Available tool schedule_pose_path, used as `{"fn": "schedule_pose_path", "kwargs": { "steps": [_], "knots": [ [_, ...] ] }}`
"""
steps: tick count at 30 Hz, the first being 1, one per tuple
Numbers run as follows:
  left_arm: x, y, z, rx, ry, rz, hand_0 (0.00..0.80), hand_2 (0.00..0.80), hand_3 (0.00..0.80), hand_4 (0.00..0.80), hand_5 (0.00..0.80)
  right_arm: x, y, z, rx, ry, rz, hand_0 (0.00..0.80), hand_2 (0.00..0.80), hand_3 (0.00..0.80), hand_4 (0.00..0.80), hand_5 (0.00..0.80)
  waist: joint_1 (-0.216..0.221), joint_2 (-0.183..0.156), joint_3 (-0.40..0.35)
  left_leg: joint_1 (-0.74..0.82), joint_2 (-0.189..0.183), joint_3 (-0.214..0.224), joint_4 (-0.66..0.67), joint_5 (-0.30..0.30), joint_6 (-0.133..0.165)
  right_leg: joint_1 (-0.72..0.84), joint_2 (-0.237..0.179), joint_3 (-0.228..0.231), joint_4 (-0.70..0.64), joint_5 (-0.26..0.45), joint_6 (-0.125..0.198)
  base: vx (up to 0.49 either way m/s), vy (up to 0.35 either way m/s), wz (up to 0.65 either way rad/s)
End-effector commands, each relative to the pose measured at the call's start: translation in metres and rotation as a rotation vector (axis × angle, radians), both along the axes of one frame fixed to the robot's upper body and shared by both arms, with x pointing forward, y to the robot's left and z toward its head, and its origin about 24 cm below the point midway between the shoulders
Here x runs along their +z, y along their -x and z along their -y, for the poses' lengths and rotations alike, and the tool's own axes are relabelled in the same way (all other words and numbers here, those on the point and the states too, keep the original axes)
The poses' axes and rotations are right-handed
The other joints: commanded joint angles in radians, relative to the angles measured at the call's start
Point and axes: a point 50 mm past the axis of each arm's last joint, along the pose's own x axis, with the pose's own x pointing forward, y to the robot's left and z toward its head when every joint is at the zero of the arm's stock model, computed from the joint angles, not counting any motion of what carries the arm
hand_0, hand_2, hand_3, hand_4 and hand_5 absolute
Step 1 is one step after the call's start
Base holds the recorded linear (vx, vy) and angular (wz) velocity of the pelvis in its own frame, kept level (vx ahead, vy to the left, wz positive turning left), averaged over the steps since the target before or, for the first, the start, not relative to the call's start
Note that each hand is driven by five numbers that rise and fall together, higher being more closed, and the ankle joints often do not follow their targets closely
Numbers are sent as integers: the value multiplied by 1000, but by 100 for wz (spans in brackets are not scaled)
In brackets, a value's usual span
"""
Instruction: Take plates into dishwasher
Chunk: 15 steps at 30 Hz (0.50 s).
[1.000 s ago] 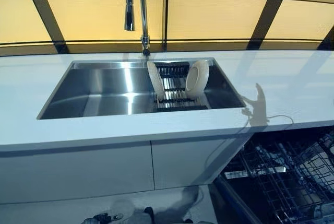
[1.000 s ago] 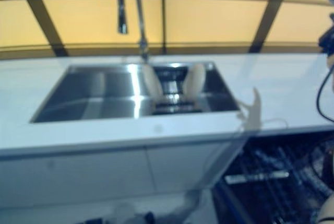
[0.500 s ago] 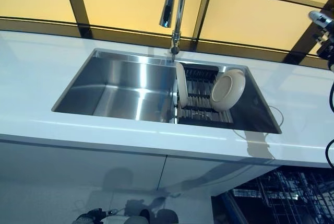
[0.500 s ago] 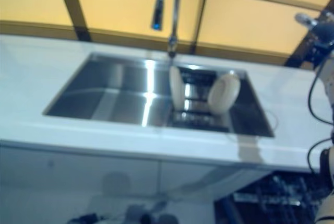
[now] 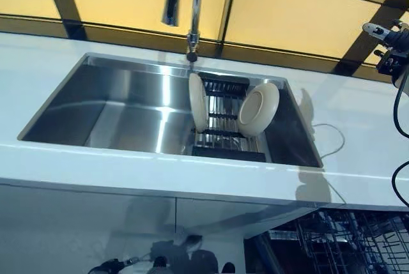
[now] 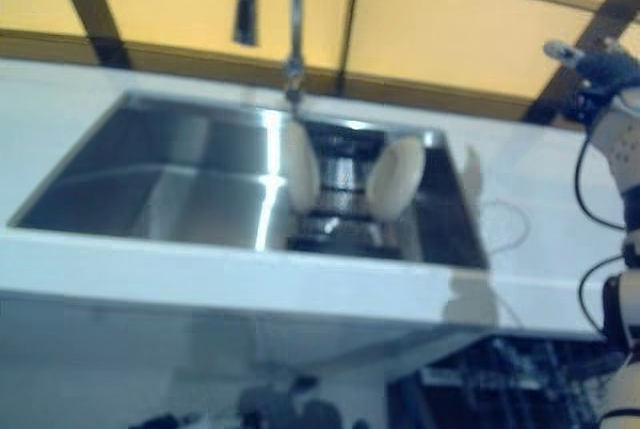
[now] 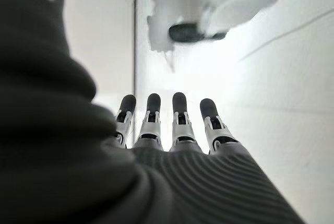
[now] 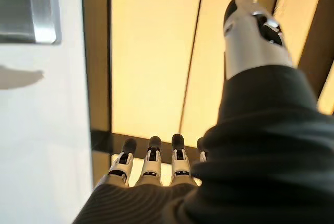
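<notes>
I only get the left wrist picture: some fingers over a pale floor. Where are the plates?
Observer: Two plates stand on edge in a rack inside the sink.
Operator: Is the other hand holding one?
Observer: No. The right hand is raised with straight fingers, holding nothing.
Operator: And the dishwasher?
Observer: It stands open below the counter, to the robot's right; its wire basket shows no plates.

White countertop with steel sink
</notes>
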Motion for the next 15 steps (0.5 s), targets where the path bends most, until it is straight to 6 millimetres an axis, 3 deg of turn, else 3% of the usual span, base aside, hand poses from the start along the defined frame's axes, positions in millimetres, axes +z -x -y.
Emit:
{"fn": "schedule_pose_path", "kwargs": {
  "steps": [1, 10, 15],
  "knots": [
    [3, 2, -12, -40, -48, -20, 0, 0, 0, 0, 0, 52, 6, 0, -63, 85, 147, 0, 0, 0, 0, 0, 17, 1, -30, -4, -12, 34, -2, -22, 11, 22, -39, -19, 7, -24, 73, 91, 4, -4],
    [0, 4, -6, -81, -30, -15, 0, 0, 0, 0, 0, 55, -1, -22, 25, 144, 183, 0, 0, 0, 0, 0, 22, 19, 19, -43, -6, 16, -6, -14, 1, -15, -44, -26, 2, -14, 80, 9, 11, 3],
    [1, 3, -6, -94, -32, -7, 0, 0, 0, 0, 0, 43, -7, -36, 110, 108, 137, 0, 0, 0, 0, 0, 27, 18, 50, -64, -5, 8, -6, -9, -2, -30, -47, -28, -2, -7, 83, -1, -21, 6]
  ]
}}
